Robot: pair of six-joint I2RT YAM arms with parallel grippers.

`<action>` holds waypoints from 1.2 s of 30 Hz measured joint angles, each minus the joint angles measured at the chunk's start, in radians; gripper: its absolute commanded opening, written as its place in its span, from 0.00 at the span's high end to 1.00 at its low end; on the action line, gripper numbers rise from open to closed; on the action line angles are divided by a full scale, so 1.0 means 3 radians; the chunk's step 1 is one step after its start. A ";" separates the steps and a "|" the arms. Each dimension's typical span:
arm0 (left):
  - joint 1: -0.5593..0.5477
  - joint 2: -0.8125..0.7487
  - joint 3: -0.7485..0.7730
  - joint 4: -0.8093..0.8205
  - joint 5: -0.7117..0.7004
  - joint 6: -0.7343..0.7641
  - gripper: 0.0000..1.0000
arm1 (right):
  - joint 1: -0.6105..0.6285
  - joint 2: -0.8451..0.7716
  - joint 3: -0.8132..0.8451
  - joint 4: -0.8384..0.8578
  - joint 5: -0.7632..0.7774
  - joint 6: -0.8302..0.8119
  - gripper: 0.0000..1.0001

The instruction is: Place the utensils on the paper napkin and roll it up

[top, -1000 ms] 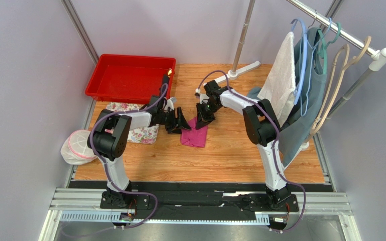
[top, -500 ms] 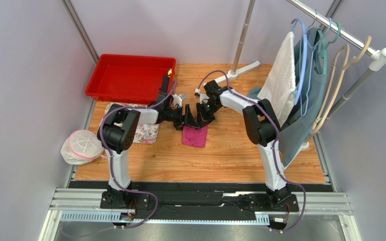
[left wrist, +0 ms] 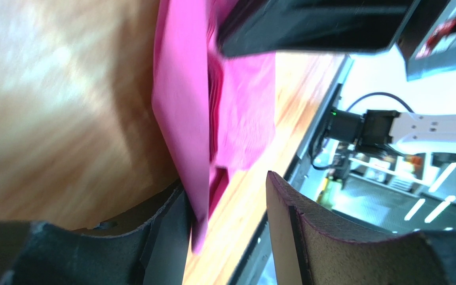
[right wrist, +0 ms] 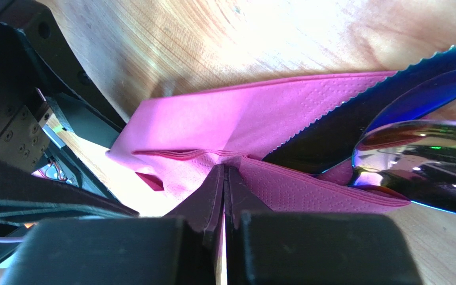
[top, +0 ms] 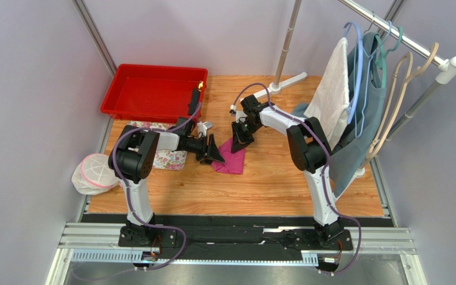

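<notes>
The magenta paper napkin (top: 231,159) lies folded on the wooden table between my two grippers. In the right wrist view the utensils rest on the paper napkin (right wrist: 260,113): a dark serrated knife (right wrist: 355,113) and a shiny purplish spoon (right wrist: 418,151). My right gripper (right wrist: 224,173) is shut, its tips pinching a raised fold of the napkin at its far edge. My left gripper (left wrist: 227,205) is open at the napkin's left edge. A lifted flap of the paper napkin (left wrist: 183,119) hangs between its jaws, against the left finger (left wrist: 165,237).
A red tray (top: 153,92) stands at the back left. A flower-print cloth (top: 168,159) lies under the left arm and a white mesh bag (top: 93,172) sits at the table's left edge. A clothes rack (top: 361,77) with hangers fills the right side.
My left gripper went up beside the right gripper, then came back down-left to the napkin's left edge with its jaws narrower. The napkin's left corner has shifted. The right gripper stayed put.
</notes>
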 measured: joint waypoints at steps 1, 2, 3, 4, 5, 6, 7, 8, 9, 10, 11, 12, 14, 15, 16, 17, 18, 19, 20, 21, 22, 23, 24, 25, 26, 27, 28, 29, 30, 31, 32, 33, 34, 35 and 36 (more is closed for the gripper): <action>0.0020 -0.0014 -0.0050 0.0003 0.0036 -0.0006 0.42 | 0.0000 0.0000 0.0001 -0.0001 0.0000 0.0000 1.00; 0.0037 -0.0020 -0.0090 0.0014 0.0078 -0.0027 0.40 | 0.0000 0.0000 0.0001 -0.0001 0.0000 -0.0001 1.00; 0.0046 -0.0027 -0.0128 0.0051 0.0113 -0.0062 0.34 | 0.0000 0.0000 0.0001 -0.0001 0.0000 -0.0001 1.00; 0.0056 -0.0034 -0.0183 0.0140 0.0155 -0.0137 0.32 | 0.0000 0.0000 0.0003 -0.0001 0.0000 -0.0001 1.00; 0.0058 -0.0043 -0.0219 0.0197 0.0179 -0.0188 0.29 | 0.0000 0.0000 0.0003 -0.0001 0.0000 -0.0001 1.00; 0.0060 -0.0055 -0.0261 0.0277 0.0220 -0.0268 0.25 | 0.0000 0.0000 0.0003 -0.0003 0.0000 -0.0001 1.00; 0.0061 -0.0070 -0.0305 0.0381 0.0244 -0.0365 0.23 | 0.0000 0.0000 0.0003 -0.0003 0.0000 -0.0001 1.00; 0.0061 -0.0083 -0.0350 0.0495 0.0253 -0.0476 0.22 | 0.0000 0.0000 0.0003 -0.0003 0.0000 -0.0001 1.00; 0.0061 -0.0097 -0.0393 0.0603 0.0256 -0.0565 0.21 | 0.0000 0.0000 0.0003 -0.0001 0.0000 -0.0001 1.00; 0.0061 -0.0116 -0.0449 0.0729 0.0249 -0.0678 0.21 | 0.0000 0.0000 0.0003 -0.0001 0.0000 -0.0001 1.00; 0.0061 -0.0139 -0.0523 0.0876 0.0228 -0.0805 0.21 | 0.0000 0.0000 0.0003 -0.0003 0.0000 -0.0001 1.00; 0.0061 -0.0149 -0.0548 0.0917 0.0217 -0.0841 0.21 | 0.0000 0.0000 0.0003 -0.0003 0.0000 -0.0001 1.00; 0.0061 -0.0217 -0.0734 0.1239 0.0128 -0.1151 0.21 | 0.0000 0.0000 0.0003 -0.0003 0.0000 -0.0001 1.00; 0.0061 -0.0235 -0.0773 0.1316 0.0093 -0.1230 0.21 | 0.0000 0.0000 0.0003 -0.0003 0.0000 -0.0001 1.00; 0.0061 -0.0247 -0.0797 0.1376 0.0060 -0.1303 0.22 | 0.0000 0.0000 0.0003 -0.0001 0.0000 -0.0001 1.00; 0.0061 -0.0256 -0.0819 0.1442 0.0013 -0.1380 0.22 | 0.0000 0.0000 0.0003 -0.0001 0.0000 -0.0001 1.00; 0.0061 -0.0264 -0.0834 0.1504 -0.0038 -0.1450 0.22 | 0.0000 0.0000 0.0003 -0.0003 0.0000 -0.0001 1.00; 0.0061 -0.0271 -0.0841 0.1565 -0.0085 -0.1517 0.22 | 0.0000 0.0000 0.0003 -0.0003 0.0000 -0.0001 1.00; 0.0061 -0.0277 -0.0841 0.1628 -0.0127 -0.1583 0.23 | 0.0000 0.0000 0.0003 -0.0003 0.0000 -0.0001 1.00; 0.0061 -0.0282 -0.0841 0.1698 -0.0161 -0.1631 0.23 | 0.0000 0.0000 0.0003 -0.0003 0.0000 -0.0001 1.00; 0.0061 -0.0286 -0.0839 0.1762 -0.0187 -0.1681 0.23 | 0.0000 0.0000 0.0003 -0.0001 0.0000 -0.0001 1.00; 0.0061 -0.0286 -0.0833 0.1837 -0.0211 -0.1736 0.23 | 0.0000 0.0000 0.0003 -0.0001 0.0000 -0.0001 1.00; 0.0060 -0.0286 -0.0823 0.1890 -0.0228 -0.1773 0.23 | 0.0000 0.0000 0.0003 -0.0003 0.0000 -0.0001 1.00; 0.0056 -0.0286 -0.0813 0.1928 -0.0244 -0.1799 0.23 | 0.0000 0.0000 0.0003 -0.0003 0.0000 -0.0001 1.00; 0.0052 -0.0286 -0.0801 0.1970 -0.0259 -0.1826 0.23 | 0.0000 0.0000 0.0003 -0.0003 0.0000 -0.0001 1.00; 0.0047 -0.0286 -0.0796 0.2017 -0.0271 -0.1848 0.23 | 0.0000 0.0000 0.0003 -0.0003 0.0000 -0.0001 1.00; 0.0041 -0.0286 -0.0795 0.2065 -0.0282 -0.1873 0.22 | 0.0000 0.0000 0.0003 -0.0001 0.0000 -0.0001 1.00; 0.0031 -0.0286 -0.0795 0.2097 -0.0285 -0.1884 0.22 | 0.0000 0.0000 0.0003 -0.0001 0.0000 -0.0001 1.00; 0.0015 -0.0286 -0.0795 0.2130 -0.0290 -0.1900 0.21 | 0.0000 0.0000 0.0003 -0.0003 0.0000 0.0000 1.00; -0.0001 -0.0286 -0.0795 0.2158 -0.0294 -0.1906 0.21 | 0.0000 0.0000 0.0003 -0.0001 0.0000 -0.0001 1.00; -0.0022 -0.0286 -0.0795 0.2185 -0.0296 -0.1907 0.21 | 0.0000 0.0000 0.0003 -0.0003 0.0000 0.0000 1.00; -0.0045 -0.0286 -0.0795 0.2204 -0.0304 -0.1906 0.21 | 0.0000 0.0000 0.0003 -0.0003 0.0000 -0.0001 1.00; -0.0057 -0.0286 -0.0795 0.2213 -0.0313 -0.1906 0.21 | 0.0000 0.0000 0.0003 -0.0003 0.0000 -0.0001 1.00; -0.0071 -0.0281 -0.0795 0.2214 -0.0326 -0.1902 0.21 | 0.0000 0.0000 0.0003 -0.0003 0.0000 -0.0001 1.00; -0.0078 -0.0270 -0.0793 0.2213 -0.0338 -0.1900 0.21 | 0.0000 0.0000 0.0003 -0.0001 0.0000 0.0000 1.00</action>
